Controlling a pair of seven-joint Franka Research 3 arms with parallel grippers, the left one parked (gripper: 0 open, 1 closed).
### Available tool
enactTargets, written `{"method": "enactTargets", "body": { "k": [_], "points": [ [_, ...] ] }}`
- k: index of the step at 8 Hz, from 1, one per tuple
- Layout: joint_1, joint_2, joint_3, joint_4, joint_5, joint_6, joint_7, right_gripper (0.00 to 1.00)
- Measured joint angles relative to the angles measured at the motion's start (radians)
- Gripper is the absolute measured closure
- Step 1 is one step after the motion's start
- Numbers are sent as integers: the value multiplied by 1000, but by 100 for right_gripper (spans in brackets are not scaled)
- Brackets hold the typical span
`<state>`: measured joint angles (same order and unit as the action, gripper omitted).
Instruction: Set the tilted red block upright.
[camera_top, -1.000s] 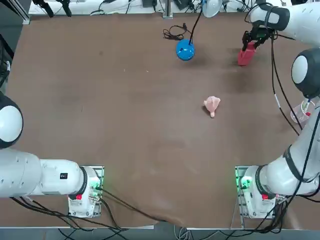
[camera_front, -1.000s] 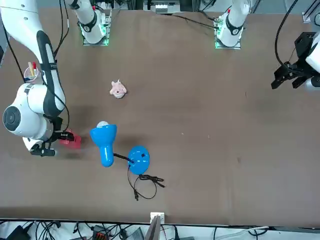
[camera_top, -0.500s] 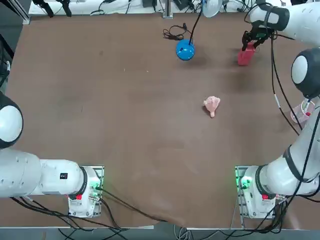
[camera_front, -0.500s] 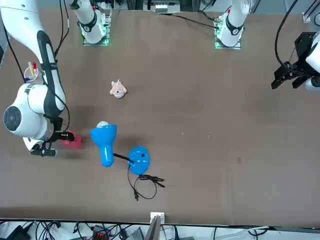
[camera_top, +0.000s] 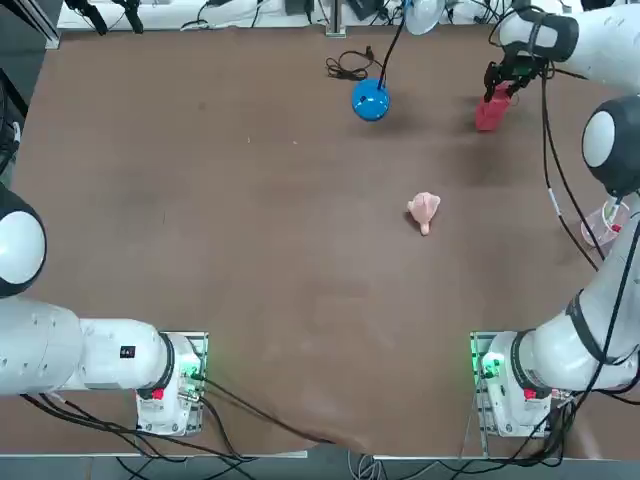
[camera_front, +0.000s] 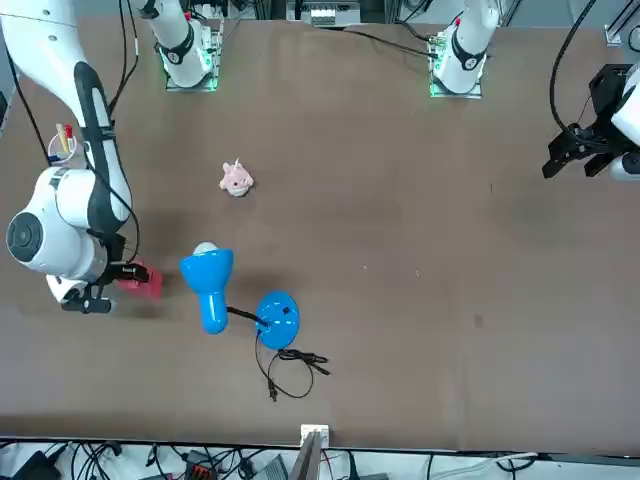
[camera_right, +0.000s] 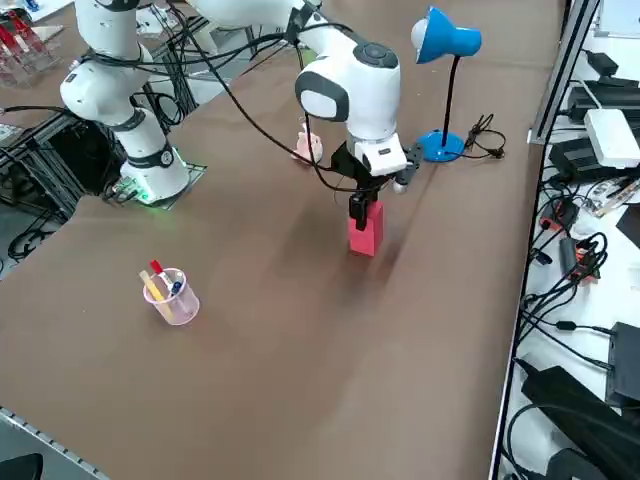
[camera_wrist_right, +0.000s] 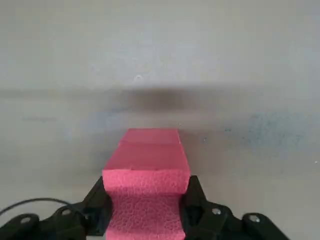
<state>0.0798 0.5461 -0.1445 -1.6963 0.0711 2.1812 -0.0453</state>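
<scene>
Beside the blue lamp (camera_right: 446, 145), at the far side of the table (camera_top: 280, 200) from the arm bases, the red block (camera_wrist_right: 146, 185) is held by the right gripper (camera_wrist_right: 146, 212). It is clasped from both sides, one finger to each face, presumably so that its tilt can be governed by the wrist and its lower end left free to meet the table. Its upper part is covered by the fingers; the rest reaches down out of the grip. Whether the table is touched by its base cannot be told. The pink toy (camera_top: 424, 208) and the pen cup (camera_right: 172, 298) are placed well apart from the block, so neither should be in the way. The block seems to have been secured, with levelling and release judged to remain. Should it be let go while its base is uneven or raised, it could topple; a flat, gentle seating is called for first.
</scene>
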Motion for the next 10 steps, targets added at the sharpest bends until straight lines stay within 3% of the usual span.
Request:
{"method": "enactTargets", "body": {
  "k": [4,6,10],
  "points": [
    [0,1,0,0,0,0,-1,29],
    [0,11,0,0,0,1,-2,1],
    [0,14,0,3,0,6,-4,0]
  ]
}}
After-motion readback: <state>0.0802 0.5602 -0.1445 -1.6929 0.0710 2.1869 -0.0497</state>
